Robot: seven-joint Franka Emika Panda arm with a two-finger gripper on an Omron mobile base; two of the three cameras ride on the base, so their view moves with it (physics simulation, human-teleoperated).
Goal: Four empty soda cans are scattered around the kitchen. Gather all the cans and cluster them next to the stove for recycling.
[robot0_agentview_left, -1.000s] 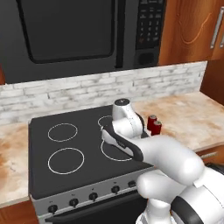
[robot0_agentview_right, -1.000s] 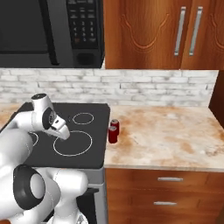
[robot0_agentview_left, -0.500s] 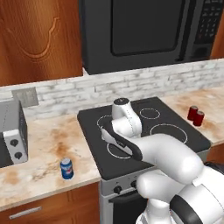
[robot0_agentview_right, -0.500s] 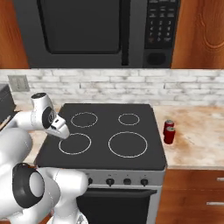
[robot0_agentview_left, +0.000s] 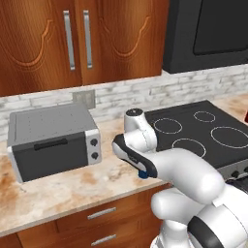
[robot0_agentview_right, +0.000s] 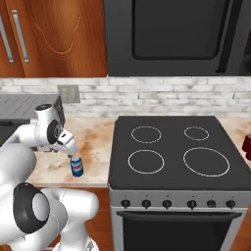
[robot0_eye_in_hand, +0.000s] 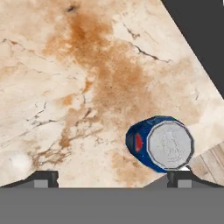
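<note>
A blue soda can point(robot0_agentview_right: 76, 166) stands upright on the marble counter just left of the stove point(robot0_agentview_right: 171, 162), near the front edge. My gripper point(robot0_agentview_right: 68, 148) hangs right above it, open and holding nothing. In the hand view the can's silvery top point(robot0_eye_in_hand: 169, 145) lies close to the right fingertip point(robot0_eye_in_hand: 179, 179), off to the side of my gripper point(robot0_eye_in_hand: 111, 179). From the left base view my arm covers most of the blue can point(robot0_agentview_left: 143, 174). A red soda can point(robot0_agentview_right: 247, 147) stands past the stove's right side, cut off by the picture's edge. The stove point(robot0_agentview_left: 201, 131) is a black cooktop with white rings.
A grey toaster oven point(robot0_agentview_left: 51, 140) sits on the counter to the left, against the wall. The black microwave point(robot0_agentview_right: 171, 34) hangs above the stove. Wooden cabinets point(robot0_agentview_left: 77, 38) line the wall, with drawers point(robot0_agentview_left: 101, 213) below the counter.
The base has driven left along the counter, so the stove has slid to the right in both base views. The toaster oven and the blue can have come into view. The gripper stays open.
</note>
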